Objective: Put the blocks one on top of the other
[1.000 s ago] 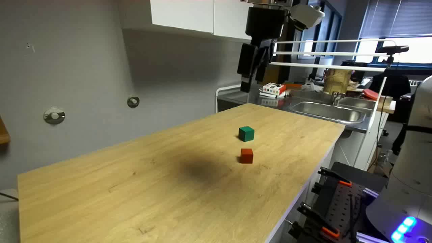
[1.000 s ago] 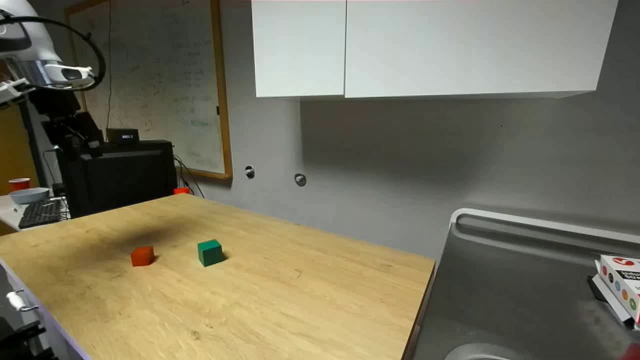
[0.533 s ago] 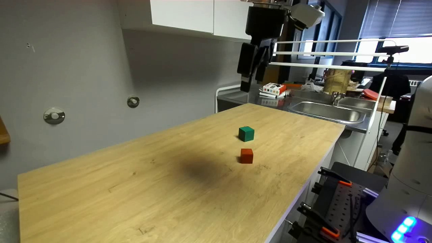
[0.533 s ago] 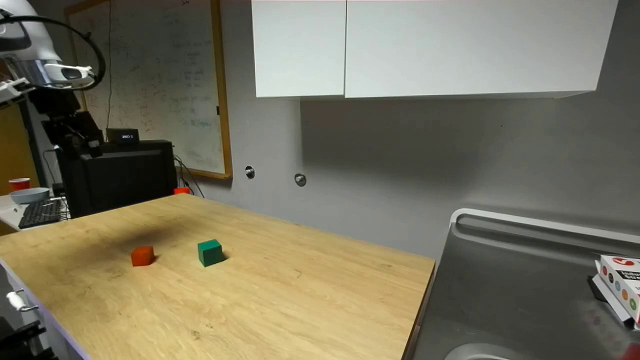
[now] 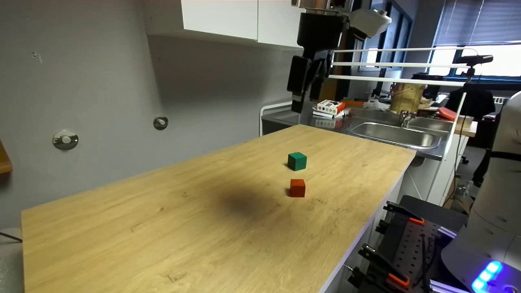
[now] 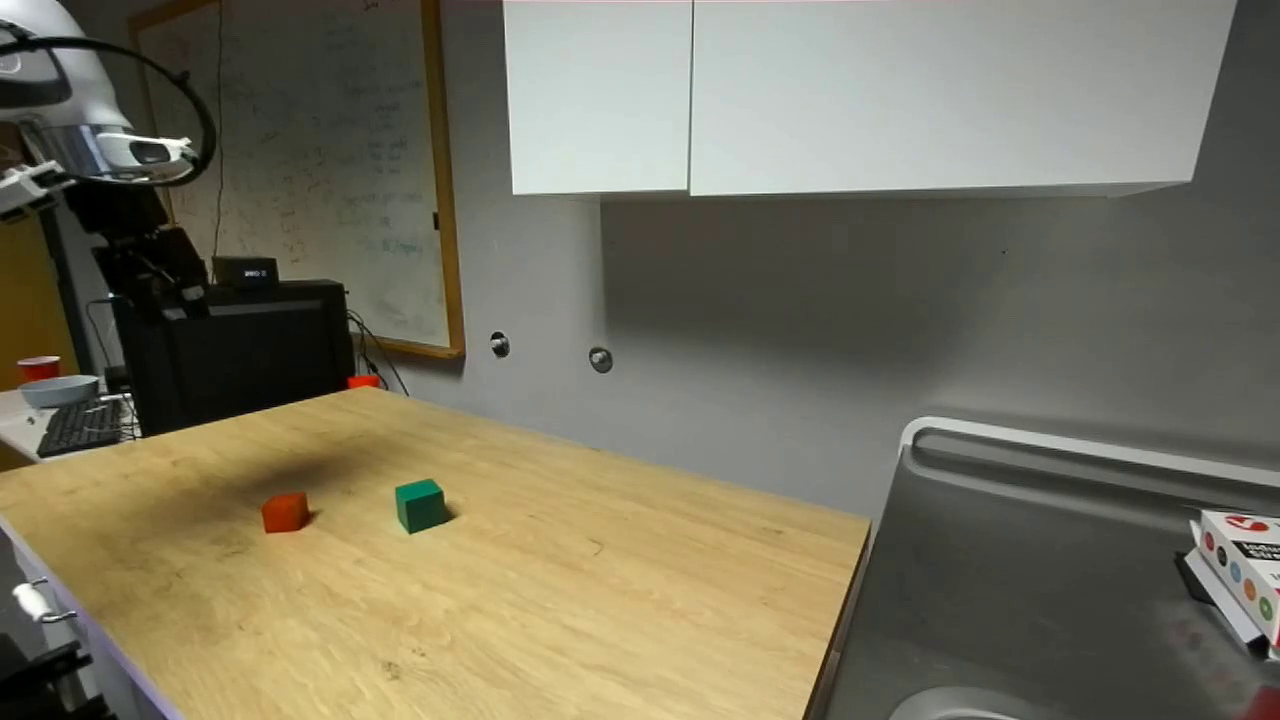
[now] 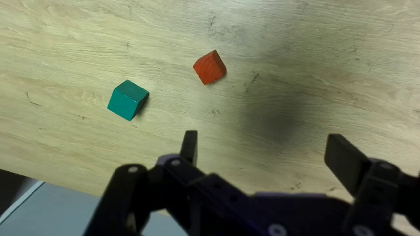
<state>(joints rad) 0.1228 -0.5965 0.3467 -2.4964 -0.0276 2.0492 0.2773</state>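
Observation:
The green block [image 5: 297,161] and the red-orange block [image 5: 297,188] rest apart on the wooden table [image 5: 163,244]. An exterior view shows the green block [image 6: 421,506] to the right of the red-orange block [image 6: 285,512]. In the wrist view the green block [image 7: 127,101] is left of centre and the red-orange block [image 7: 210,68] is near the top middle. My gripper [image 7: 262,136] is open, with bare tabletop and a shadow showing between its fingers. In both exterior views the gripper [image 5: 305,101] [image 6: 172,308] hangs well above the table, touching neither block.
White wall cabinets [image 5: 222,18] hang over the table's far side by the grey wall. A metal sink [image 5: 392,135] and a white box [image 5: 330,107] are beyond the table's end. A black monitor [image 6: 240,360] stands behind the table in an exterior view.
My gripper has barely moved in the last half second and stays high above the table. Both blocks are where they were.

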